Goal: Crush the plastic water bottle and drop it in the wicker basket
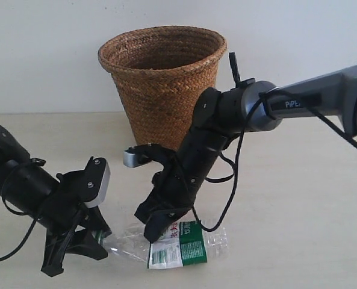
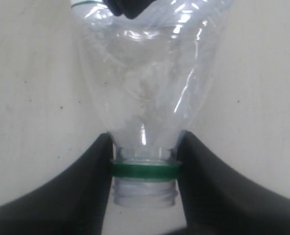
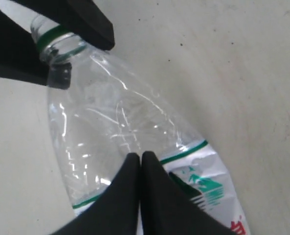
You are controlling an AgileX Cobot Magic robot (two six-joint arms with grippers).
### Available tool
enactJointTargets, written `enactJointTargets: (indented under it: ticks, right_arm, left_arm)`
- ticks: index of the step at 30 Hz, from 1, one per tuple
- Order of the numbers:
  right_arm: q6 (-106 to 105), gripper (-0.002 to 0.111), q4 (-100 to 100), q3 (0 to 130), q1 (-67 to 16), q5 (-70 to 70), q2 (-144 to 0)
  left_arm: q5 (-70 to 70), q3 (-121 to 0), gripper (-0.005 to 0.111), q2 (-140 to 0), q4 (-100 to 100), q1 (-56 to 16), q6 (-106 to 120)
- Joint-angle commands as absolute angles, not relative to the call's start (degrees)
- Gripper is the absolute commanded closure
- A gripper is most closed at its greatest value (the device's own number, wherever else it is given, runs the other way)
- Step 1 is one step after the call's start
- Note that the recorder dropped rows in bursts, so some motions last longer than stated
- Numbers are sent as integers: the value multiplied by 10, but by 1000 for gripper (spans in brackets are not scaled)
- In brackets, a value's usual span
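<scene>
Gripping neck: ur left gripper (image 2: 145, 161) clamps plastic water bottle (image 1: 184, 250) so it can't skid.
Right gripper (image 3: 139, 159): jaws closed tip-to-tip, pressing label end to crush.
Wicker basket (image 1: 163, 78): behind, ready for drop.

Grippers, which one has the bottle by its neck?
The left gripper: it clamps the plastic water bottle at the green neck ring; the right gripper, shut, rests on its body.

Left gripper (image 2: 145, 155) jaws clamp plastic water bottle (image 2: 145, 88); right gripper (image 3: 140, 164) jaws pressed together.
</scene>
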State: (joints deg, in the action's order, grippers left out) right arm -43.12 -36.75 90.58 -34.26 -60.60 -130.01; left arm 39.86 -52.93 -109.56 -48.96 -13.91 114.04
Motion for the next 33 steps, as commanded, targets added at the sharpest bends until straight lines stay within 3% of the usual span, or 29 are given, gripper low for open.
enactJointTargets:
  ticks: [1,11,23,33]
  right_arm:
    - [-393,108,-195,923,-343,-661,-1376]
    - [-349,108,-164,1008,-343,-700,-1403]
    - [-316,108,-206,1023,-343,-700,-1217]
    - [-339,108,-206,891,-343,-700,-1185]
  left_arm:
    - [395,-527,102,-1093,-494,-140,1139]
    - [389,-527,102,-1093,-494,-140,1139]
    - [390,-527,102,-1093,-494,-140,1139]
    - [362,-527,102,-1093,-494,-140,1139]
